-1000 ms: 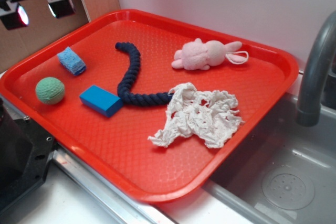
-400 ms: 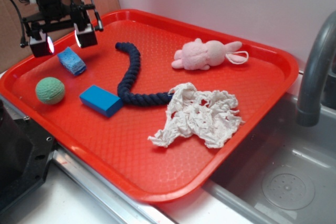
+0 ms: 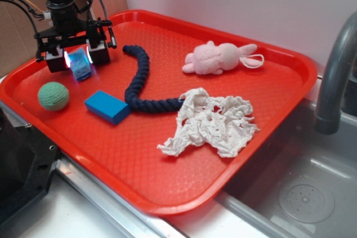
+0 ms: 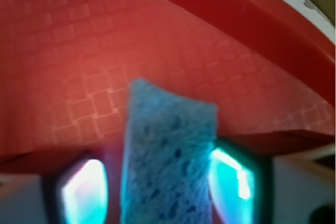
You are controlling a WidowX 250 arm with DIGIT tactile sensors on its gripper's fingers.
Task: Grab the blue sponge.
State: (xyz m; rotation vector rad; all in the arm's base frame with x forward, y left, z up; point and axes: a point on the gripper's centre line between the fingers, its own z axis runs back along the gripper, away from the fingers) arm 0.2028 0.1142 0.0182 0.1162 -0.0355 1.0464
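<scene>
The blue sponge (image 3: 80,65) lies at the back left of the red tray (image 3: 139,154). It is light blue and porous, and it stands between the two lit fingers of my gripper (image 3: 78,58). That gripper is down at tray level and open around the sponge. In the wrist view the sponge (image 4: 168,150) fills the middle of the gripper (image 4: 157,182). A narrow gap shows at the left pad (image 4: 84,190), while the right pad (image 4: 231,174) sits close against the sponge's side.
A green ball (image 3: 53,96) and a darker blue block (image 3: 107,106) lie just in front of the sponge. A navy rope (image 3: 136,79), a pink plush bunny (image 3: 218,58) and a crumpled white cloth (image 3: 211,122) lie further right. A sink (image 3: 301,193) and faucet (image 3: 334,82) are on the right.
The gripper came down from above the tray's back-left corner and now straddles the sponge. Nothing else on the tray moved.
</scene>
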